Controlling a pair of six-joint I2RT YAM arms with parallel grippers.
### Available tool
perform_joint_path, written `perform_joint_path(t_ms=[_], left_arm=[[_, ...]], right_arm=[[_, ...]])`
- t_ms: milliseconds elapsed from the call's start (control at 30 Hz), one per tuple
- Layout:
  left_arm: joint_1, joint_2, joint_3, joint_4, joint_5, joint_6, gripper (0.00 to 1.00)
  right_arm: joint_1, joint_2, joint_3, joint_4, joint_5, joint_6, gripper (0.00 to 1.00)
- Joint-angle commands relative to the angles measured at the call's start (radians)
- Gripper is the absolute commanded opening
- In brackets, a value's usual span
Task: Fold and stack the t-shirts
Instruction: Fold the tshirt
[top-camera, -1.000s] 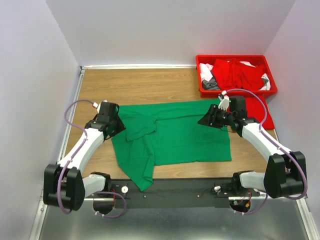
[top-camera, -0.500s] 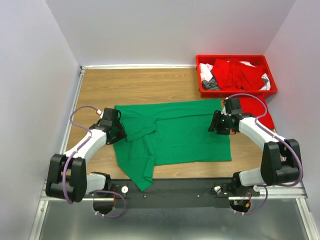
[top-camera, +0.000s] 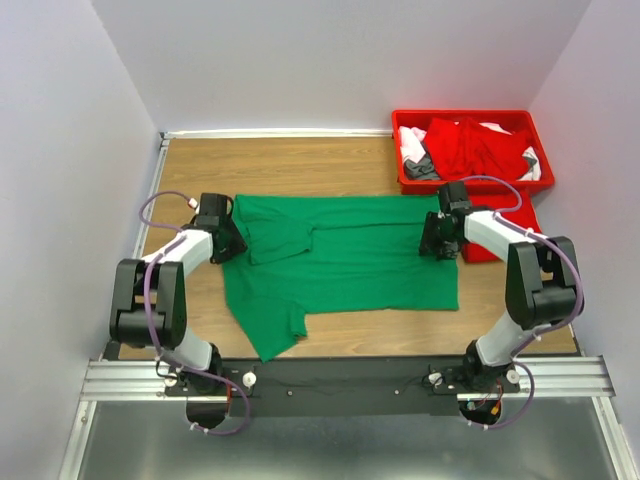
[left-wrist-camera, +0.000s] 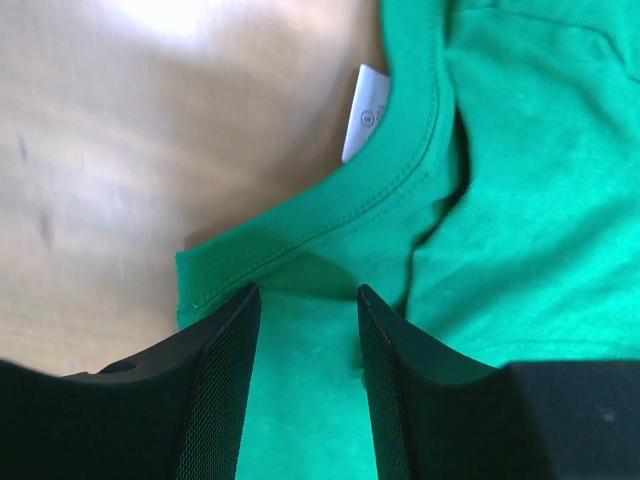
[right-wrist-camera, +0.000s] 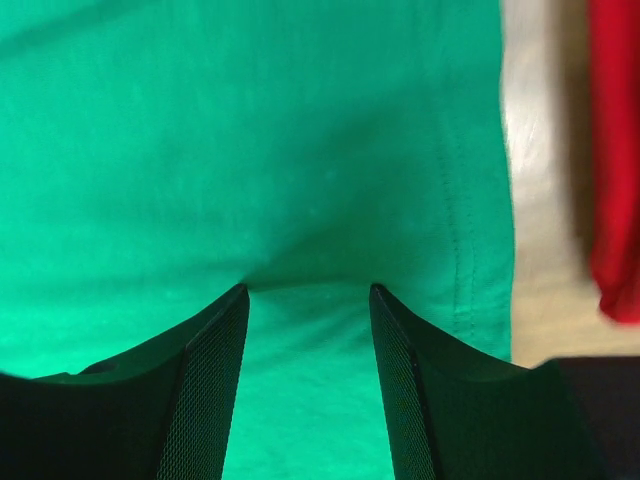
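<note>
The green t-shirt lies spread on the counter, one sleeve trailing toward the near edge. The left gripper rests part open on fabric beside the collar; the right gripper rests part open on fabric near the hem. Judged step: sliding and straightening the shirt flat. Next, the shirt must be folded. Remaining garments sit in the red bin or beside it.

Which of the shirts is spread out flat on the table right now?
The green t-shirt, lying open between the left gripper and the right gripper. The red ones are bunched in the red bin or lie beside it.
</note>
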Motion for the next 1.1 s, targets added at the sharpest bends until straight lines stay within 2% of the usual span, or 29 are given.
perform_joint_path(t_ms=[0, 200, 333, 467, 567, 700, 833, 1067], left_arm=[[0.026, 0.111, 0.073, 0.002, -0.005, 0.068, 0.52], [0.049, 0.140, 0.199, -0.051, -0.004, 0.105, 0.53], [0.049, 0.022, 0.224, -0.181, -0.071, 0.111, 0.54], [0.049, -0.160, 0.169, -0.301, -0.130, 0.108, 0.54], [0.049, -0.222, 0.098, -0.356, -0.130, 0.091, 0.54], [0.038, -0.234, 0.012, -0.378, -0.012, 0.039, 0.54], [0.032, -0.230, -0.049, -0.370, -0.012, 0.007, 0.54], [0.021, -0.168, -0.031, -0.404, -0.005, 0.037, 0.56]], right_arm=[[-0.002, 0.103, 0.039, 0.018, 0.114, -0.003, 0.59], [0.000, 0.089, 0.094, 0.000, 0.097, -0.021, 0.59], [0.000, -0.002, 0.075, -0.033, 0.005, -0.026, 0.61], [0.000, -0.088, 0.044, -0.063, -0.093, -0.023, 0.62], [0.001, -0.146, 0.026, -0.063, -0.122, -0.020, 0.63], [0.003, -0.191, 0.021, -0.062, -0.129, -0.031, 0.63], [0.001, -0.226, 0.016, -0.060, -0.162, -0.029, 0.63], [0.001, -0.263, 0.004, -0.045, -0.171, -0.032, 0.63]])
